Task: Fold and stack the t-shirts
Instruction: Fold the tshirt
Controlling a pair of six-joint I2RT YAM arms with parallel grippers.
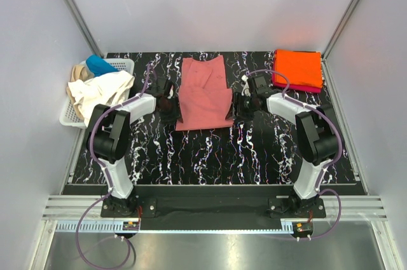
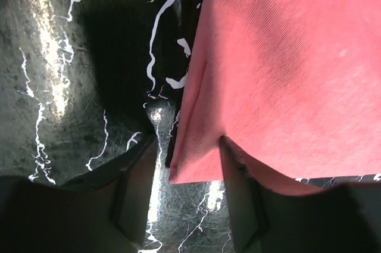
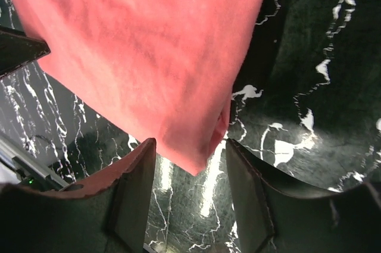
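A dusty salmon-pink t-shirt (image 1: 203, 92) lies as a long folded strip in the middle of the black marbled table (image 1: 210, 155). My left gripper (image 1: 168, 102) stands open at its left edge; in the left wrist view (image 2: 187, 199) the near corner of the pink t-shirt (image 2: 280, 68) reaches between the fingers without being pinched. My right gripper (image 1: 245, 102) is open at the right edge, and the pink t-shirt (image 3: 149, 56) points a loose corner into the gap of that gripper (image 3: 190, 196). An orange t-shirt (image 1: 297, 67) lies folded square on a magenta t-shirt (image 1: 294, 86) at the back right.
A white lattice basket (image 1: 121, 65) sits at the back left corner, with a cream-white tee (image 1: 102, 91) spilling over its rim, a tan one (image 1: 77, 72) and a blue one (image 1: 99, 64). Grey walls close in the table on three sides.
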